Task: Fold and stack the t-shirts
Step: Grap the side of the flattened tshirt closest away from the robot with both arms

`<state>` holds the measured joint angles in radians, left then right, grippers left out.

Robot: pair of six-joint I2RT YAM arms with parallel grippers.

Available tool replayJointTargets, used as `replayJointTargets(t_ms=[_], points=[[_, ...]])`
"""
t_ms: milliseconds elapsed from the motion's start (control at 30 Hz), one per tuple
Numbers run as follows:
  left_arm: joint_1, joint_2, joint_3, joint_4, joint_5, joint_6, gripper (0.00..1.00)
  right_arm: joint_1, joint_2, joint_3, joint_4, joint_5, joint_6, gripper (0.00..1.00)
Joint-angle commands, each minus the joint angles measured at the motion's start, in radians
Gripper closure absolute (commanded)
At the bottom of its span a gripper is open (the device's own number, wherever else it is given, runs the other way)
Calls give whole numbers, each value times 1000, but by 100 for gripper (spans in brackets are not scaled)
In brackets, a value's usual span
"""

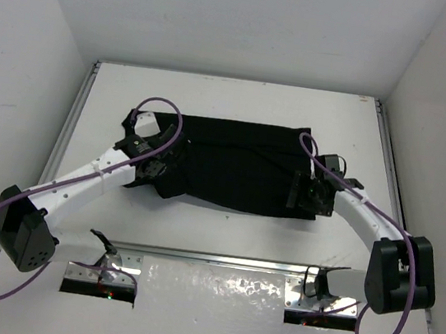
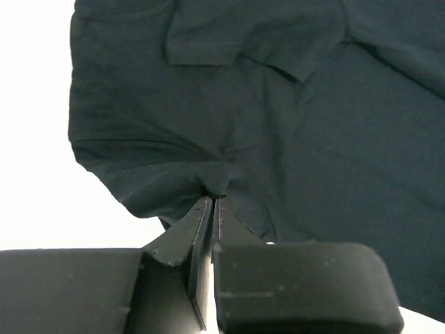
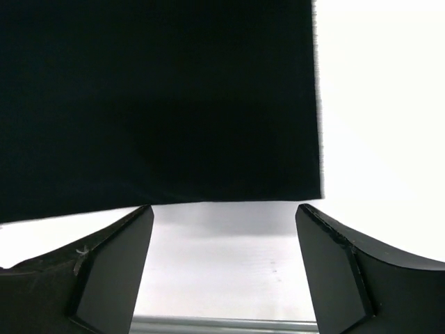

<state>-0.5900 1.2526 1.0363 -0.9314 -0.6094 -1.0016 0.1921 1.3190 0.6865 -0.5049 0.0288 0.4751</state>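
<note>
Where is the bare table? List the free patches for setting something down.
Bare table lies in the far strip between the t-shirt and the back wall, and in the near strip between its hem and the metal rail. Crowded: both shirt ends, where the left gripper pinches cloth and the open right gripper sits.

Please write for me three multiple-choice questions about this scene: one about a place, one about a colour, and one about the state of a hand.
1. Where does the t-shirt lie?
A. On the white table
B. On a chair
C. In a basket

2. What colour is the t-shirt?
A. Red
B. White
C. Black

3. How is the left hand?
A. Wide open
B. Shut on the t-shirt
C. Holding a cup

Answers: 1 A, it lies spread on the tabletop; 2 C, the cloth is black in every view; 3 B, the left wrist view shows it closed on a pinch of cloth.
</note>
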Motion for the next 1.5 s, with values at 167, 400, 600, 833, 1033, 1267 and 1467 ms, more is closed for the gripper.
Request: replayJointTargets(t_ms=[167, 400, 600, 833, 1033, 1267, 1467], points=[[15, 1, -16, 91, 10, 35, 100, -43, -24, -71, 16, 112, 51, 34], [18, 2, -35, 101, 19, 40, 100, -98, -47, -111, 54, 96, 54, 46], [19, -21, -62, 102, 13, 44, 100, -129, -20, -113, 100, 57, 45, 65], [27, -56, -81, 97, 10, 47, 100, -129, 46, -91, 115, 72, 45, 70], [30, -65, -94, 106, 16, 52, 100, -131, 86, -87, 126, 54, 48, 79], [39, -85, -87, 103, 3, 52, 100, -129, 29, -76, 99, 51, 45, 100], [50, -84, -52, 97, -6, 60, 100, -129, -1, -44, 97, 29, 39, 100]])
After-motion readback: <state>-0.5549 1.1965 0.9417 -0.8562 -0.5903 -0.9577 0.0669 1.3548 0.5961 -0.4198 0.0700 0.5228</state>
